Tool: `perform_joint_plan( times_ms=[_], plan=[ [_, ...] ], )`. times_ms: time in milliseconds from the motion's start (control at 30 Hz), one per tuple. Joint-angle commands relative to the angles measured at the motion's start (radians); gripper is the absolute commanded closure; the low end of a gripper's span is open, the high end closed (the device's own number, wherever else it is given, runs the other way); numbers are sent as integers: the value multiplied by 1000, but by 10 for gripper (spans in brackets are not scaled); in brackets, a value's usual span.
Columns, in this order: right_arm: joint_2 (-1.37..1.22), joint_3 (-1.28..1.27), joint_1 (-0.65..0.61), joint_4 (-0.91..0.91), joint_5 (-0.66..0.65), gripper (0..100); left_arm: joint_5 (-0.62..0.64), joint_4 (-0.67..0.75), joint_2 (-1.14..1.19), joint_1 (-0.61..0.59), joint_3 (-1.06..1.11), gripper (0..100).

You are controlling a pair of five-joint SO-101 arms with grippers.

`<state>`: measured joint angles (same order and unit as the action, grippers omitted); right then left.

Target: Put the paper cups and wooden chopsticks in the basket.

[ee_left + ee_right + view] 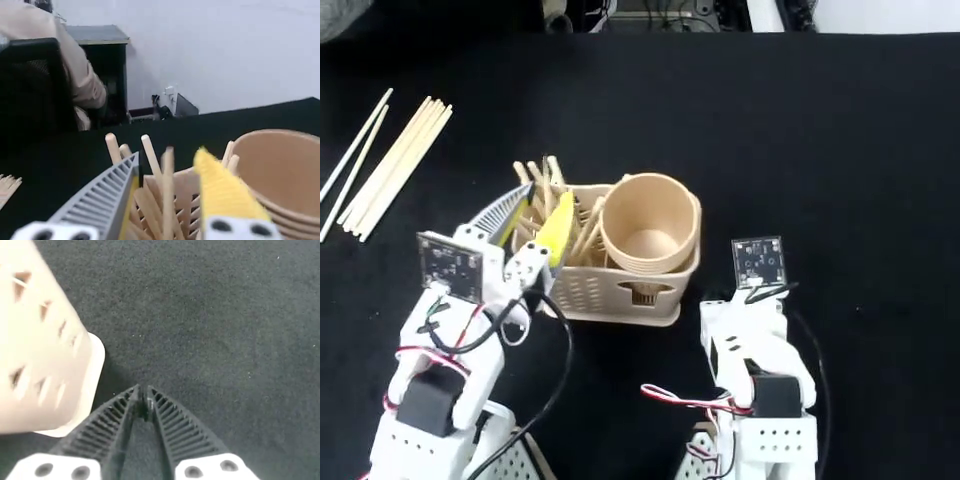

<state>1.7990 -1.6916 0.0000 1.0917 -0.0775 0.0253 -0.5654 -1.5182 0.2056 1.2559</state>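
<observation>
1. Far left lie loose chopsticks (395,165); others stand in the basket (620,300) beside stacked cups (650,235).
2. Light, stiff and slippery, they likely want a mid-length pinch.
3. Fingers: left gripper (545,200) spread over the basket, right gripper (143,390) clenched empty.

Black cloth-covered table (820,130), beige slotted basket (610,295) standing at centre of frame, loose wooden chopsticks (395,165) lying at upper left, well apart from basket.

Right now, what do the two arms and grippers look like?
Left arm and right arm: white plastic, black motors, red and black cables, a dark square board at each wrist. The left gripper has one grey ribbed finger and one yellow one; the right gripper has dark grey ribbed fingers.
</observation>
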Motion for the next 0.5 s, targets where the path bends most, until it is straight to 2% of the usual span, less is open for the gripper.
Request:
perform_joint_plan(
  times_ms=[0,267,467],
  plan=[
    [54,5,-15,3,2,984,11,-72,9,-38,-42,766],
    [54,5,-15,3,2,984,12,-414,20,-90,-467,765],
    [54,5,-15,3,2,984,55,-526,37,-125,-708,765]
  ],
)
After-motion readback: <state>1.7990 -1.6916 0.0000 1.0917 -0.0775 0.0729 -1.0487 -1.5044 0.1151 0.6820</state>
